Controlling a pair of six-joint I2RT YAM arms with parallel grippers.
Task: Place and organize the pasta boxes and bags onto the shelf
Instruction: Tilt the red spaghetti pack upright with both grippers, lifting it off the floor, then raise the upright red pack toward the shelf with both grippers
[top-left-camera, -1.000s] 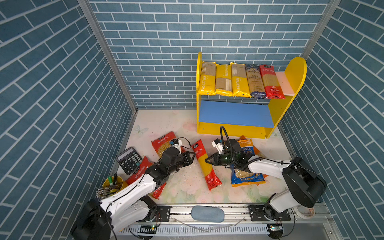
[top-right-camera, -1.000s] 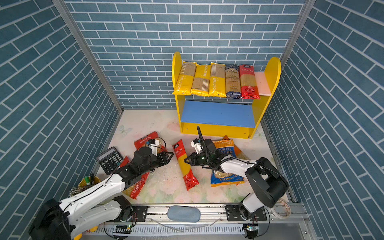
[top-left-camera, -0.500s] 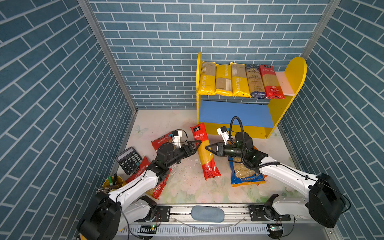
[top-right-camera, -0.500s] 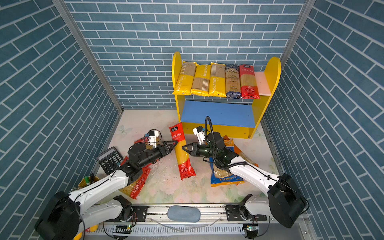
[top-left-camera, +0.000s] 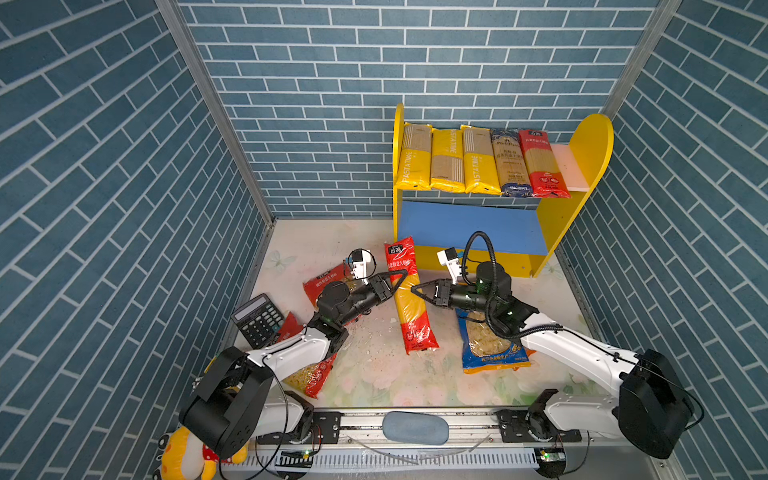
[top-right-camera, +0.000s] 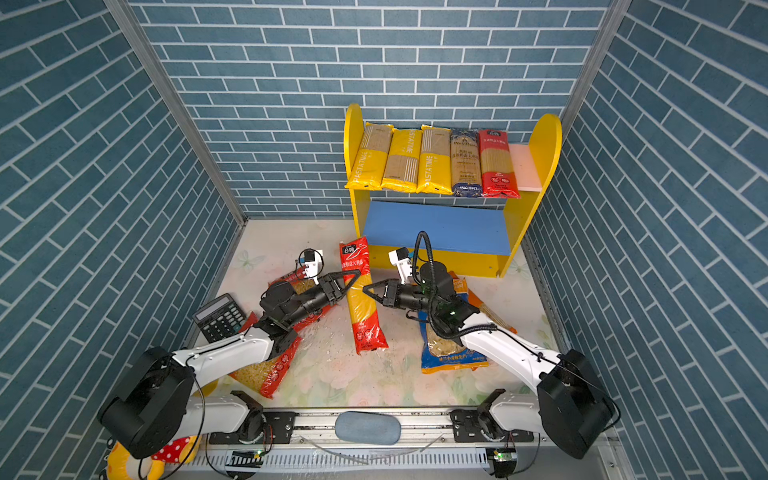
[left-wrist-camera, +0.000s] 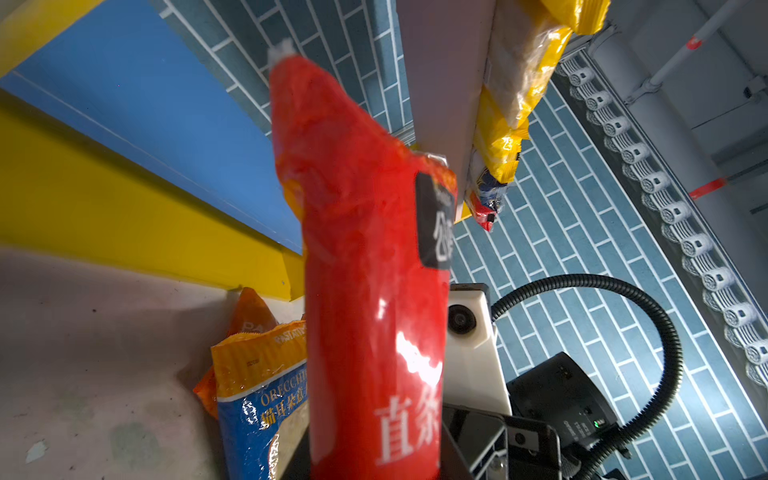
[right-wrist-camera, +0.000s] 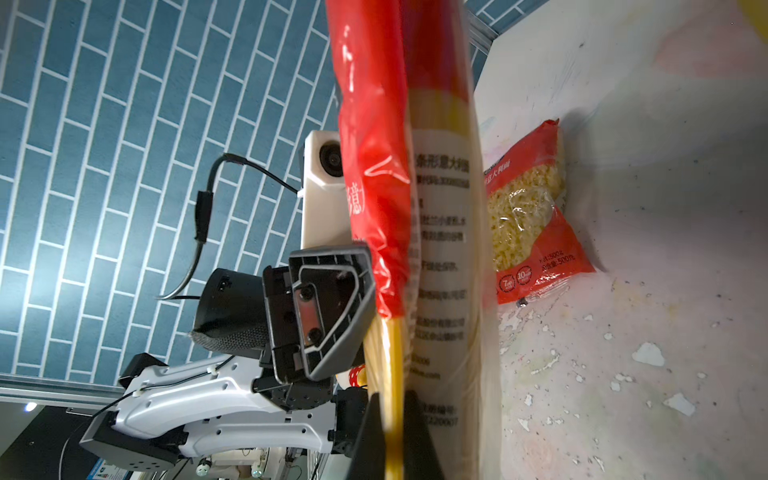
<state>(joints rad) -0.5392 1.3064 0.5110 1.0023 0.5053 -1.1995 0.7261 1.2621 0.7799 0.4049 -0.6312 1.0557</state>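
Observation:
A long red spaghetti bag (top-left-camera: 409, 307) (top-right-camera: 361, 307) leans in front of the shelf (top-left-camera: 590, 141), its far end raised and its near end off the floor too. My right gripper (top-left-camera: 414, 288) (right-wrist-camera: 392, 399) is shut on the bag's thin yellow edge. From the other side my left gripper (top-left-camera: 397, 284) (top-right-camera: 349, 282) is closing on the same bag. One of its fingers (right-wrist-camera: 328, 316) lies flat against the red film. The bag (left-wrist-camera: 374, 291) fills the middle of the left wrist view. Several long packs (top-left-camera: 478, 162) lie side by side on the pink upper board. The blue lower board (top-left-camera: 469, 228) is bare.
A blue ORECCHIETTE bag (top-left-camera: 490, 349) lies under my right arm, over an orange bag (top-right-camera: 486, 307). Two red bags (top-left-camera: 328, 282) (top-left-camera: 311, 374) lie under my left arm. A black calculator (top-left-camera: 257, 320) sits by the left wall and a yellow plush toy (top-left-camera: 187, 457) below the rail.
The right gripper lifted the red spaghetti bag off the floor. The left gripper came up beside it and is closing on the bag.

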